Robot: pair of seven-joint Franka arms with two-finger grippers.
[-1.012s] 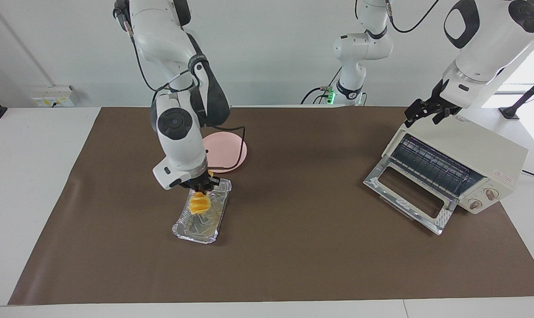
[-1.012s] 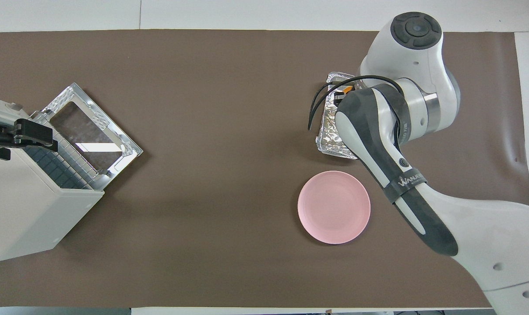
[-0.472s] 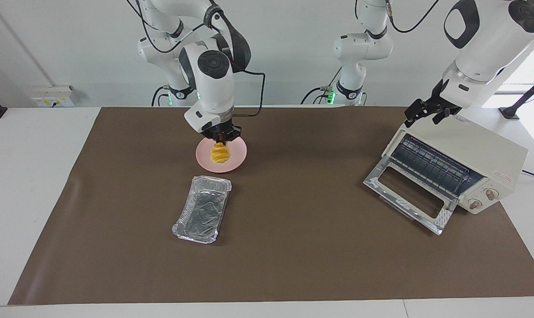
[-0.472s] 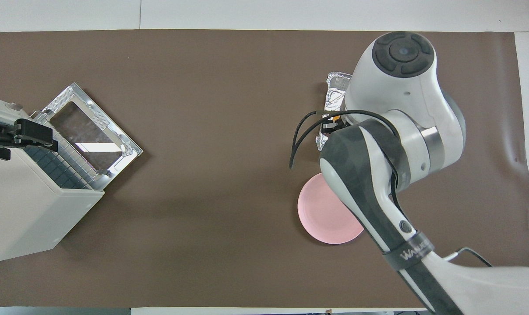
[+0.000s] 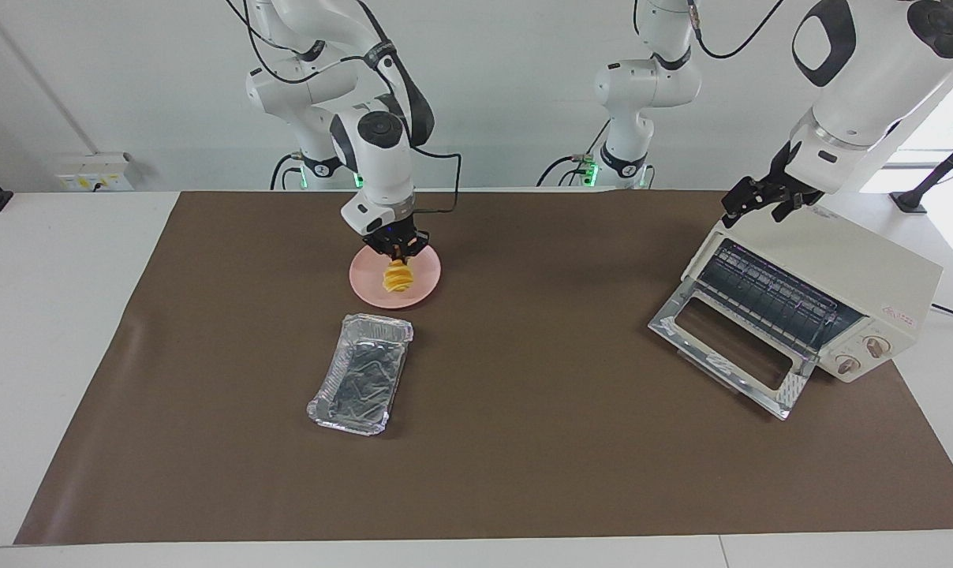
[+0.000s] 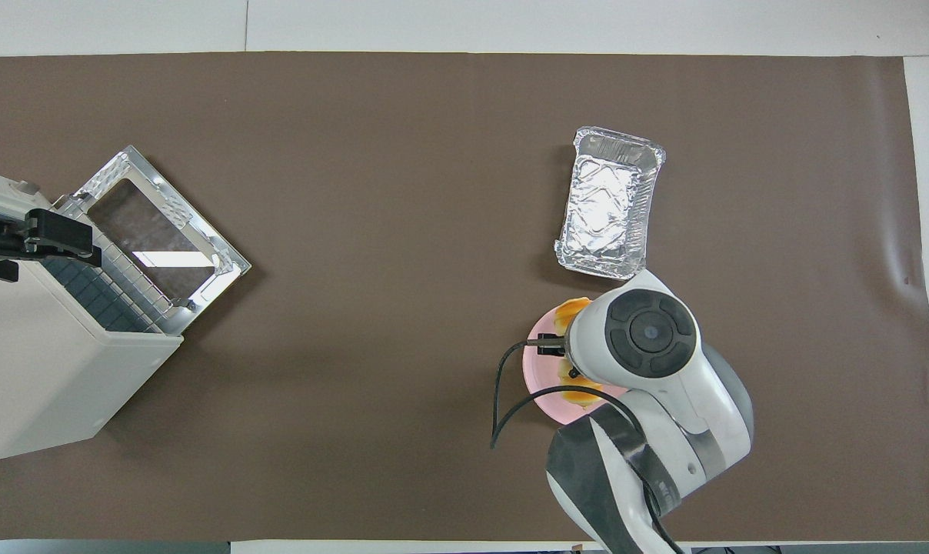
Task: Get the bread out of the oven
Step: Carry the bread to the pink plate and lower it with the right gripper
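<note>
The golden-orange bread [image 5: 398, 278] lies level in my right gripper [image 5: 398, 257], which is shut on it near its middle, over the pink plate [image 5: 425, 276]. The loaf's underside is at the plate's surface; I cannot tell if it touches. In the overhead view the right arm covers most of the bread [image 6: 573, 312] and of the plate [image 6: 540, 373]. The cream-white oven [image 5: 847, 268] stands at the left arm's end of the table, its glass door [image 5: 727, 355] dropped open and its wire rack [image 5: 768, 298] bare. My left gripper [image 5: 756, 211] waits open over the oven's top edge.
An empty crinkled silver foil tray [image 5: 362, 384] lies farther from the robots than the plate; it also shows in the overhead view [image 6: 609, 201]. A brown mat [image 5: 540, 442] covers the table. The oven [image 6: 41, 369] fills the overhead view's edge at the left arm's end.
My right gripper lifted the bread out of the foil tray, carried it toward the robots to over the pink plate, then lowered it. The left arm has not moved.
</note>
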